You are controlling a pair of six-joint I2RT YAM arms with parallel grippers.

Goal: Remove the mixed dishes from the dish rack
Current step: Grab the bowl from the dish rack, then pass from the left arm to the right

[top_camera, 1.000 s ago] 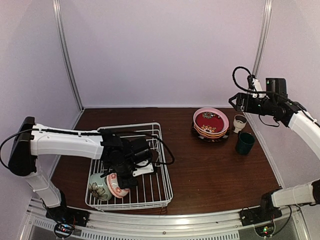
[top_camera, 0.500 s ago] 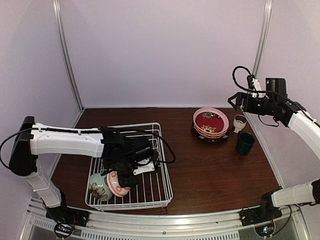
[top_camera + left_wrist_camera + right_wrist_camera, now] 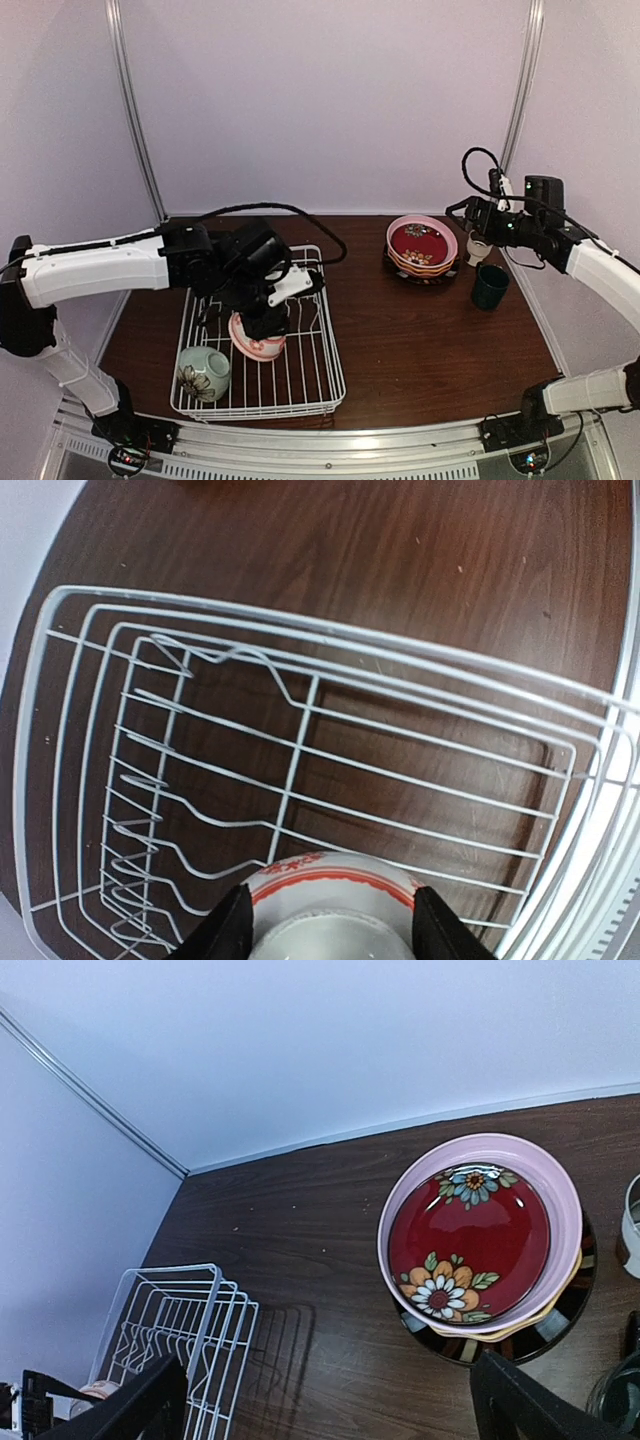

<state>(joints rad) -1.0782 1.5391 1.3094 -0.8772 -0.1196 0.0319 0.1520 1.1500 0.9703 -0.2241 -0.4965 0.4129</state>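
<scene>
The white wire dish rack (image 3: 314,352) stands at the front left; it also shows in the left wrist view (image 3: 300,730) and the right wrist view (image 3: 180,1325). My left gripper (image 3: 258,333) is shut on the pink-white bowl (image 3: 262,349), held above the rack's middle; its red-patterned rim (image 3: 330,880) sits between my fingers (image 3: 225,930). A pale-green floral bowl (image 3: 204,372) lies in the rack's near left corner. My right gripper (image 3: 470,213) is open and empty, hovering by the plate stack (image 3: 422,246), whose top is a red floral plate (image 3: 468,1242).
A small white cup (image 3: 479,245) and a teal mug (image 3: 490,286) stand to the right of the plate stack, near the right wall. The rack's upright tines (image 3: 140,810) run along one side. Bare dark wood table (image 3: 420,340) lies between rack and plates.
My left gripper has lifted the pink-white bowl away from the green bowl and carried it up and toward the rack's middle. The right arm has shifted slightly left.
</scene>
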